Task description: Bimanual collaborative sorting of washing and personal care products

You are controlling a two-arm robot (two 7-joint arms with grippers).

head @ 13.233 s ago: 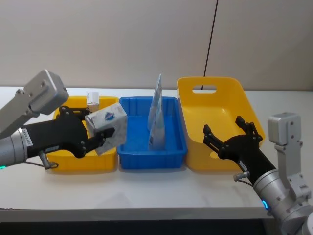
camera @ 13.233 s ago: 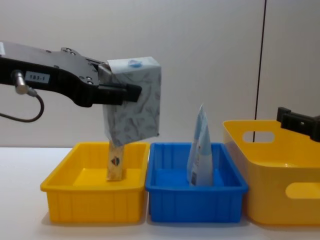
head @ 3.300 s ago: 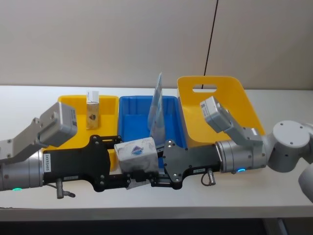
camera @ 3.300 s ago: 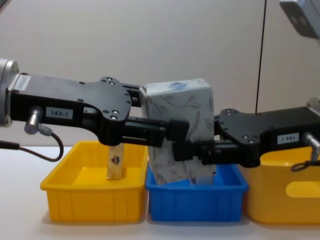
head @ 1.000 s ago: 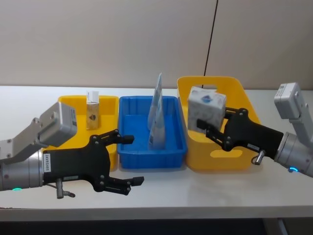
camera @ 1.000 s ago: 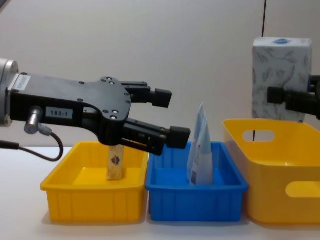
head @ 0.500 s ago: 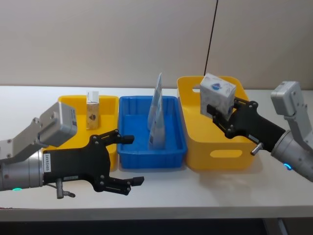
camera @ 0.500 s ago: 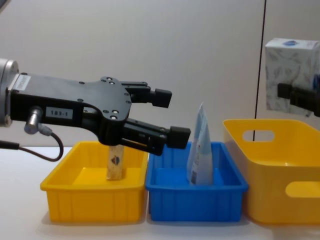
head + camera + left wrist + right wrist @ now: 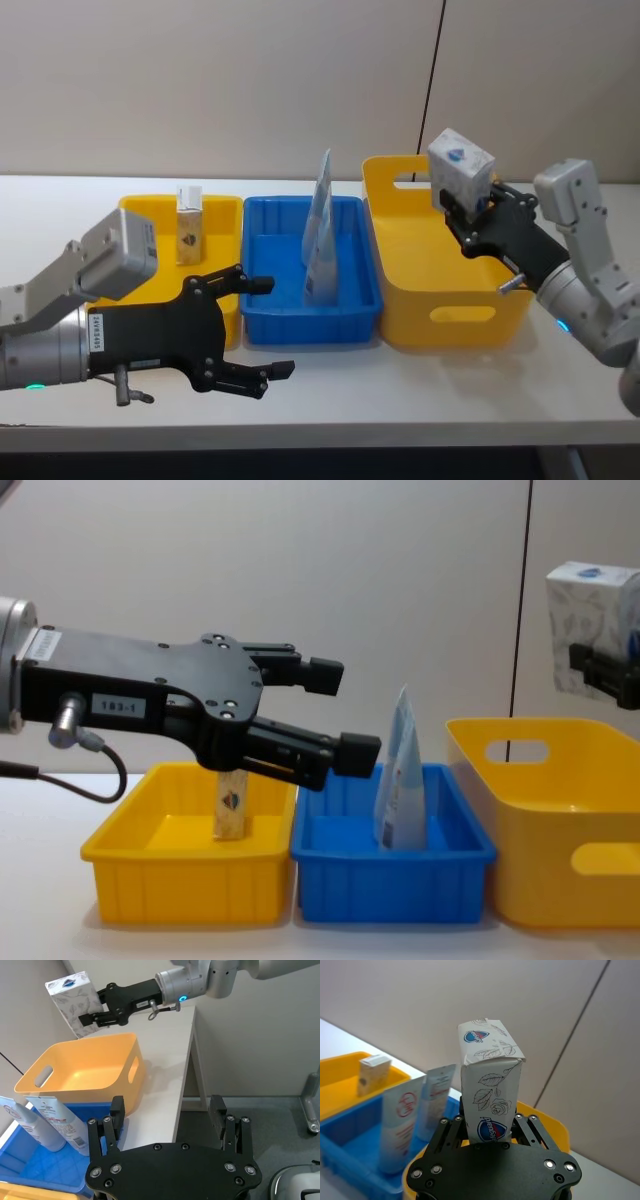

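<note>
- Right gripper [image 9: 468,208]: clamped on the white soft pack [image 9: 460,165], fingers pressed against its lower part on two opposite sides; grey leaf print and blue mark visible on the pack [image 9: 487,1080] above the gripper [image 9: 490,1127].
- Soft pack: held in the air, tipped a little, blue mark uppermost; in the chest view, pack [image 9: 590,595] well above the rim of the large yellow bin [image 9: 520,780], touching nothing but the gripper [image 9: 612,675].
- Large yellow bin [image 9: 450,310]: directly below the right gripper.
- Left gripper [image 9: 262,328]: released, fingers spread wide, nothing between them, nothing touched; hovering above the table [image 9: 400,390], level, pointing towards the right gripper.
- Slim tan carton [image 9: 189,222]: upright in the small yellow bin [image 9: 225,205], behind the left gripper on the far side from the robot.
- Two tubes [image 9: 320,235]: upright in the blue bin [image 9: 310,325], just beyond the left gripper's fingertips [image 9: 360,748], between the two grippers.
- From the left wrist: own gripper [image 9: 167,1115] spread wide in the foreground; far ahead, the right gripper [image 9: 92,1017] gripping the soft pack [image 9: 75,1002] above the large yellow bin [image 9: 90,1045].
</note>
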